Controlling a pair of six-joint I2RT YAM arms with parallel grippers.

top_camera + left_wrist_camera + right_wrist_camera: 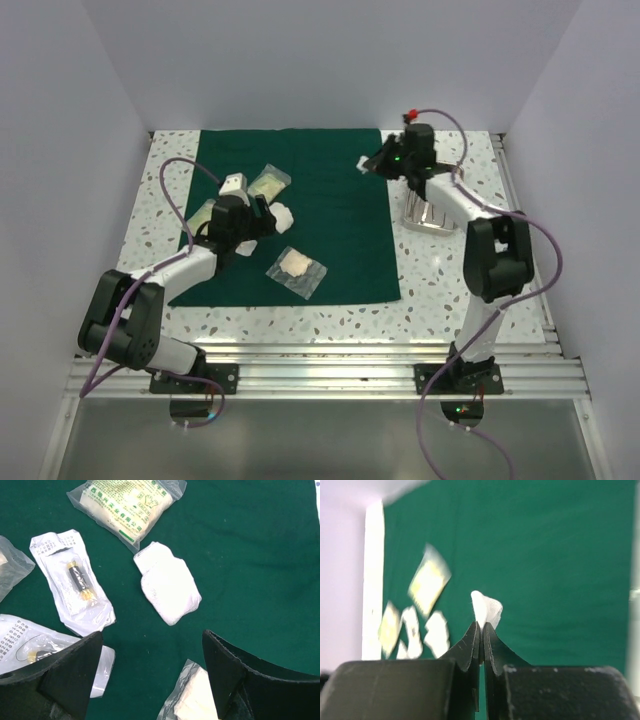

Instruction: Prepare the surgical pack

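R hand (481, 626) is pinched fully shut on a small white gauze piece (489, 609), upper right of top view, by the green cloth (340, 200) far corner. L hand (151, 636) is spread wide, nothing held, over pouches (75, 580) at cloth's left. Steel tray (425, 218) is on bench (450, 290) right of cloth. Gauze is best carried low & let go only when over its spot; grip looks thin, slip poss
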